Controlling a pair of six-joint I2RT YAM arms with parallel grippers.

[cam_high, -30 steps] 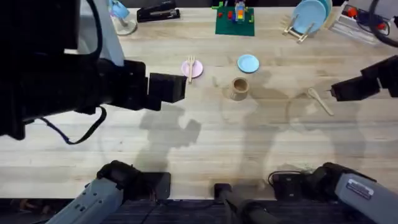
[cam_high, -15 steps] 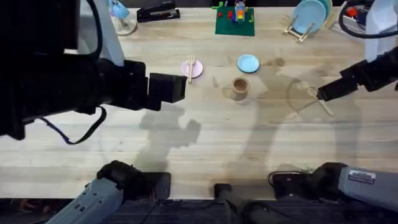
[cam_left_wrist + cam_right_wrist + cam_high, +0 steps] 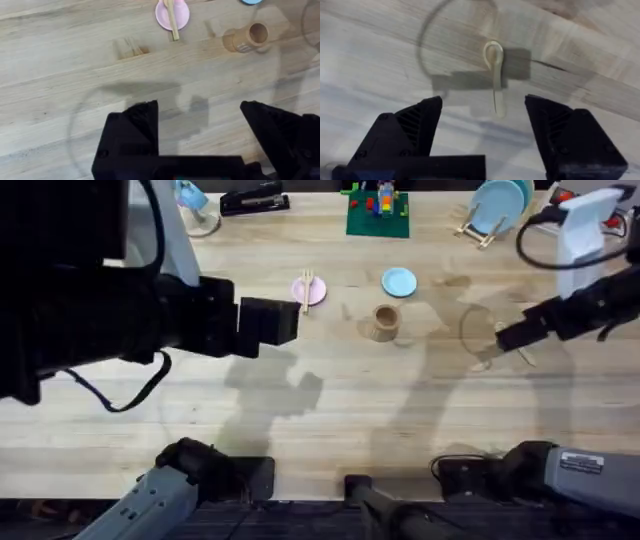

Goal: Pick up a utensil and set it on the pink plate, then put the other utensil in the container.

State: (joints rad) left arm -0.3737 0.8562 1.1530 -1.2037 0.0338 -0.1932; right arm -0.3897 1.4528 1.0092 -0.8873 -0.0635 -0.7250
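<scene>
1. Overhead, we see the fork (image 3: 307, 286) lying on the pink plate (image 3: 311, 291), upper centre, with the container (image 3: 385, 322) to its right.
2. Our right hand (image 3: 485, 131) hangs spread above the spoon (image 3: 494, 64), which lies flat on the table (image 3: 370, 60).
3. Our left hand (image 3: 200, 127) is spread over bare table.

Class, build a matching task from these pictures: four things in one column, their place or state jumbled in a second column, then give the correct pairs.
Things:
1. fork
2. spoon
3. brown cup
4. right pincer

States:
A. open, poised over a utensil
B. lying on the pink plate
C. standing on the table near the blue plate
D. flat on the bare table

Pairs: 1-B, 2-D, 3-C, 4-A
</scene>
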